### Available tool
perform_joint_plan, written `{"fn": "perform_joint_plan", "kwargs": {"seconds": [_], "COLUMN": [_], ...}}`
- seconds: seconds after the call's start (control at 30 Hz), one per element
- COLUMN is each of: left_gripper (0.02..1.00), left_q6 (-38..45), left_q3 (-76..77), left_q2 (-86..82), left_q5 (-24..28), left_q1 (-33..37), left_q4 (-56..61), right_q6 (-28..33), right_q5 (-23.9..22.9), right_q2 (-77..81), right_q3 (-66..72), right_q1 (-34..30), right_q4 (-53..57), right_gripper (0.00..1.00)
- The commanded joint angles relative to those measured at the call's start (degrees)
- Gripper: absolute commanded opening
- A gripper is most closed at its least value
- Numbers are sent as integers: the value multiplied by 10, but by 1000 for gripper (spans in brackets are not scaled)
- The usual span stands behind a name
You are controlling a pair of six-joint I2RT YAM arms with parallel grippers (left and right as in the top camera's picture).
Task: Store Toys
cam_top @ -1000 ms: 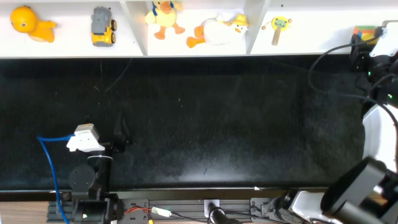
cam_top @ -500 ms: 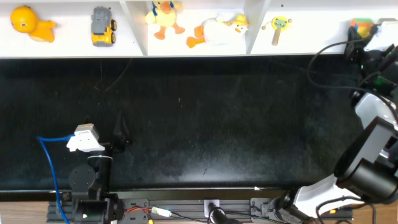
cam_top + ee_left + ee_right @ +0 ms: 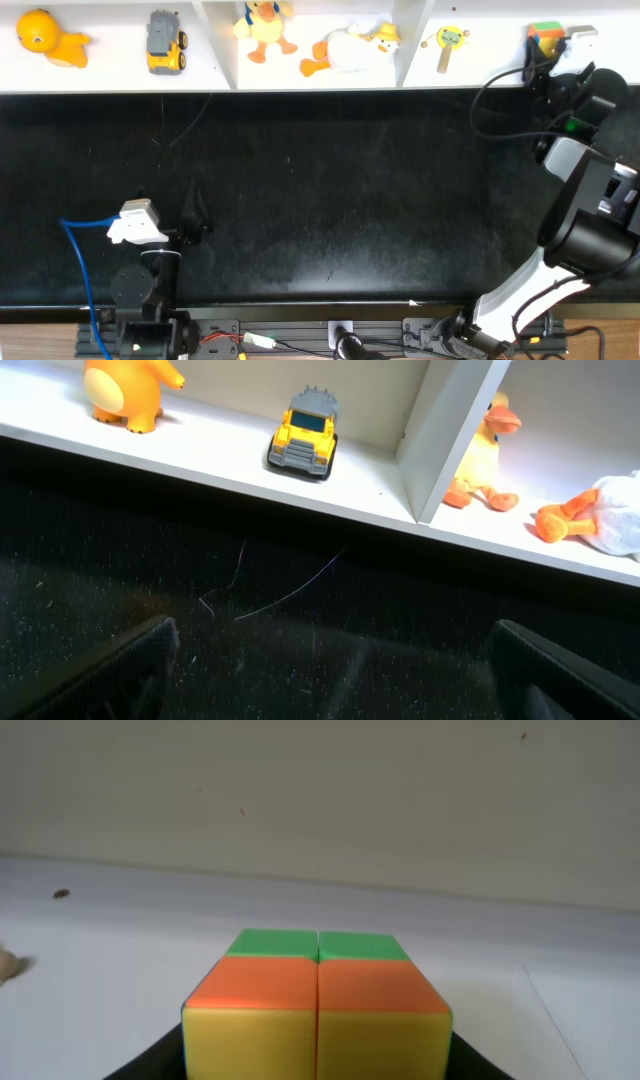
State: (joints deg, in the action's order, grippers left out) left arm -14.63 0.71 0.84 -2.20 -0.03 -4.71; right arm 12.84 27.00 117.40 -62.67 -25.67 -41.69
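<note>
Top view puts the multicoloured plastic puzzle cube [image 3: 544, 34], with green, orange and yellow faces, at the right end of the long white shelf [image 3: 300, 82] that runs along the far edge of the black table mat [image 3: 350, 200]. The right gripper [image 3: 553, 50] is clenched on the cube. In the right wrist view the cube sits between the dark fingers [image 3: 145, 1062], low over the white shelf floor; whether it touches the floor cannot be told. A small wooden rattle [image 3: 450, 43] lies in the same compartment, well apart from the cube. The middle compartment holds an upright yellow plush duck [image 3: 265, 28] beside a white plush duck [image 3: 352, 48] lying on its side. The left compartment holds an orange-yellow rubber duck [image 3: 50, 37] and a yellow and grey toy truck [image 3: 165, 43]. The left gripper [image 3: 355, 690] hangs over the mat near its base with its jaws released and spread wide, a blue cable [image 3: 80, 260] looping beside the arm. A second ago the cube and right gripper were at the view's right edge; they have since travelled leftward along the shelf. The left arm has not moved.
</note>
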Motion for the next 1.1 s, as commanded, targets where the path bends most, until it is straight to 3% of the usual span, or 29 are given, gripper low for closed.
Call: {"fn": "perform_joint_plan", "kwargs": {"seconds": [0.03, 0.73, 0.87, 1.1], "left_gripper": [998, 998, 998, 998], "left_q6": [11, 11, 11, 11], "left_q3": [-2, -2, -2, -2], "left_q2": [-7, -7, -7, -7], "left_q5": [2, 2, 2, 2], "left_q1": [-3, -3, -3, -3], "left_q4": [0, 0, 0, 0], "right_q6": [-4, -5, -21, -47], "right_q5": [-6, -13, -13, -13], "right_q2": [0, 3, 3, -4], "right_q3": [-31, -38, -38, -38], "right_q1": [0, 0, 0, 0], "right_q4": [-5, 65, 70, 72], "right_gripper": [47, 73, 297, 581]}}
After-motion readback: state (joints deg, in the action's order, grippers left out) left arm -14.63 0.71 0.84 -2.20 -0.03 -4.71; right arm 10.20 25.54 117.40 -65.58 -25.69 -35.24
